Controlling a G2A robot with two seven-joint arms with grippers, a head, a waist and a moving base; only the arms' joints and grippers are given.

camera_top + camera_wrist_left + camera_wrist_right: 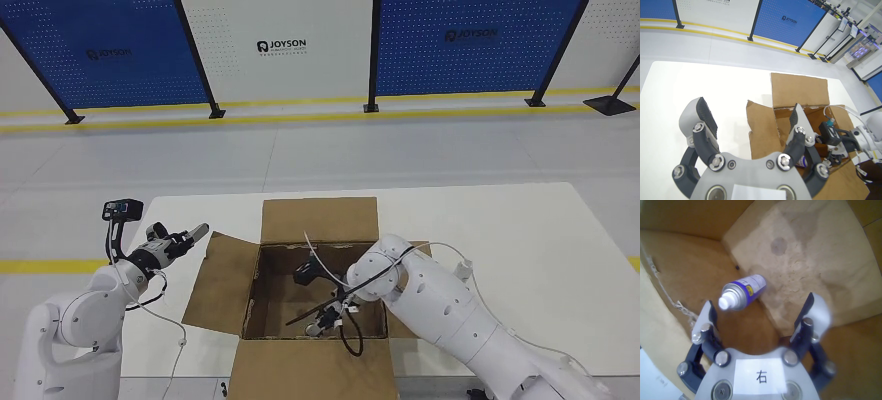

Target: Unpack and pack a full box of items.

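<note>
An open brown cardboard box (pixel 320 220) stands mid-table with its flaps spread. On its floor stands a blue and silver spray can (pixel 743 292) with a white nozzle, upright against a side wall. My right gripper (pixel 761 302) hangs open inside the box just above the can, with nothing between its fingers; in the top view it is low in the box (pixel 322 322). My left gripper (pixel 749 115) is open and empty above the white table, left of the box (pixel 800 91); the top view shows it at the table's left (pixel 190 237).
The white table (pixel 500 230) has bare room to the right of the box and to its left. White cables run along the right arm over the box's rim. The box's floor (pixel 800 262) is stained and rough. Blue and white partition panels stand beyond the table.
</note>
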